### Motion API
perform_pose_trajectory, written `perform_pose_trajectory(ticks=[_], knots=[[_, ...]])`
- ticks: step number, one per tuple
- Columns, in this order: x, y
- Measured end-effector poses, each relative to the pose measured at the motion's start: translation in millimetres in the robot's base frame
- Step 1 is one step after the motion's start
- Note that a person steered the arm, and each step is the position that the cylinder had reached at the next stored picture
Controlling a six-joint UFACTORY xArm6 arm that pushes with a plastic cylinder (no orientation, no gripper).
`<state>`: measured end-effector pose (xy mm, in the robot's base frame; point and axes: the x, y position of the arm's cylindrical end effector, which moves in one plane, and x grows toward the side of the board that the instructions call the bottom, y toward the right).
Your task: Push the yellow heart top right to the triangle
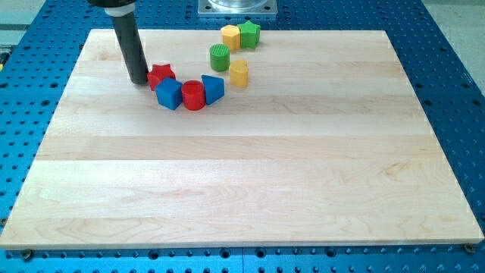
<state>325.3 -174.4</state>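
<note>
My tip (139, 80) rests on the wooden tabletop (242, 189) near its top left corner, and it touches, or all but touches, the left side of the red star (161, 75). The rod ends plainly, with no fingers on it, so nothing here is apart, together or clamped.

The red star begins a short curved row that runs toward the view's right: below and right of it sits the blue cube (169, 94), then the red cylinder (193, 95), then the blue triangle (213, 89). These four lie pressed close, each touching or just beside its neighbour.

The yellow heart (239, 73) stands just up and to the right of the blue triangle, near it but apart from it, with a small gap of bare wood between them. It lies well apart from my tip, with the whole red and blue row between.

Just above and to the left of the yellow heart is the green cylinder (219, 58). Nearer the top edge, a yellow hexagon-like block (230, 37) and a green star (249, 33) sit side by side, touching, close to the middle of that edge.
</note>
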Motion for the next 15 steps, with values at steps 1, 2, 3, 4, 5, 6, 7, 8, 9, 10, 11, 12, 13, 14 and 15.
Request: perform_pose_trajectory(ticks=[1,2,3,4,5,6,7,8,9,10,11,12,13,14,15], knots=[[-3,0],[3,0],[6,-3],[44,-32],[99,-32],[149,36],[125,165],[66,243],[35,235],[11,217],[2,210],[2,200],[2,186],[2,178],[2,175]])
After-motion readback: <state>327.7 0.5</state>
